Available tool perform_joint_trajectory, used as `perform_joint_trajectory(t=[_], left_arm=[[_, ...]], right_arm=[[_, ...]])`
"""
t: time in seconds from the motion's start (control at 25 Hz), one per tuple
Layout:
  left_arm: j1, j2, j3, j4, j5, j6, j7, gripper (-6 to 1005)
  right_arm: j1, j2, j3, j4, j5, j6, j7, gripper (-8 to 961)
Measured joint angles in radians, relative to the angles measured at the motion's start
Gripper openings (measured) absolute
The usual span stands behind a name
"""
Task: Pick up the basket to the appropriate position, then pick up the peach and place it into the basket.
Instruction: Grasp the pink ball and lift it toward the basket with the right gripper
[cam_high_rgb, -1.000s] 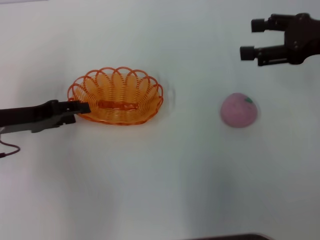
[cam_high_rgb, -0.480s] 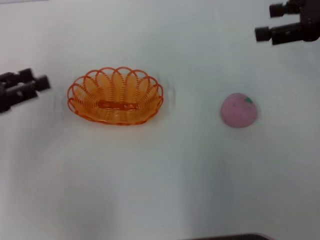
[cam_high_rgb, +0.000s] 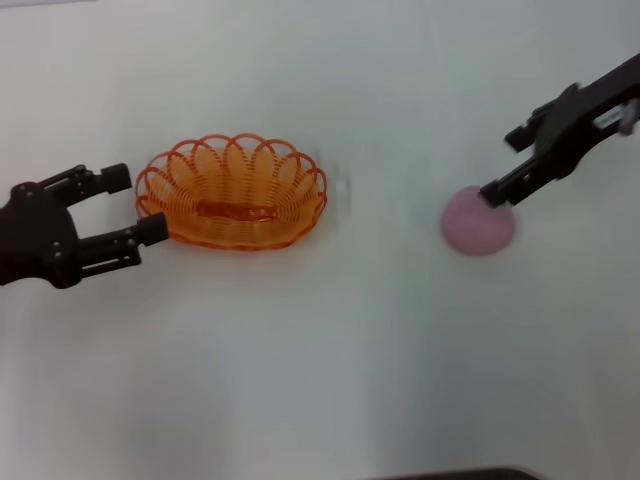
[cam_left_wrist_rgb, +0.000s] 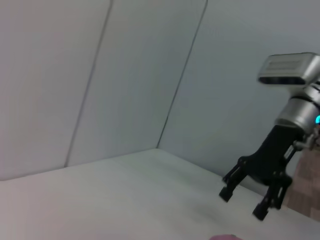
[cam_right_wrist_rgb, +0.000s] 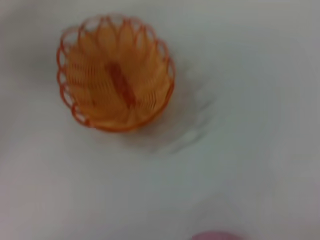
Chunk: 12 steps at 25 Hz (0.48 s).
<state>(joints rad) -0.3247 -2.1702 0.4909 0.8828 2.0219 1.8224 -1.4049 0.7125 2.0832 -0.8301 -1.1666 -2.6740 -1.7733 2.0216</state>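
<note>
Head view, near to far: bare white table up front, nothing on it. Next row back holds everything. Left gripper sits at the basket's 9 o'clock, jaws spread, one fingertip just beside the scalloped rim and the other a bit farther back; nothing held. Reads as having let go of the rim wall and backed off, which makes sense: the wire loops are the only graspable edge on that side. Orange wire basket rests flat on the table, empty. Peach sits well apart at the basket's 3 o'clock, on the table, not held. Right gripper reaches in from the peach's 1–2 o'clock, lower fingertip at the peach's top edge, but still above it, not touching; jaws look parted, not closed around the fruit. My read: it's staging for the peach pick with the basket step already done. Left wrist view adds what the head view lacks: the right gripper side-on with both fingers clearly apart, plus a pink sliver of peach below it; no basket in it. Right wrist view shows the basket from overhead, confirming it's empty, and the peach only as an edge sliver.
</note>
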Motion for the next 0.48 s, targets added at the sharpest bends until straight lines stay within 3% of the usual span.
perform_joint_trajectory(t=[0.04, 0.24, 0.48], left_arm=[[-0.001, 0.000, 0.000, -0.007, 0.000, -0.002, 0.006, 868], [-0.003, 0.001, 0.001, -0.019, 0.000, -0.029, 0.016, 854], [-0.011, 0.002, 0.000, -0.042, -0.001, -0.044, 0.017, 855]], right_arm=[[0.002, 0.001, -0.035, 0.015, -0.001, 0.022, 0.016, 912], [0.005, 0.003, -0.177, 0.087, -0.006, 0.125, 0.077, 883], [0.018, 0.005, -0.276, 0.178, -0.012, 0.215, 0.104, 849]])
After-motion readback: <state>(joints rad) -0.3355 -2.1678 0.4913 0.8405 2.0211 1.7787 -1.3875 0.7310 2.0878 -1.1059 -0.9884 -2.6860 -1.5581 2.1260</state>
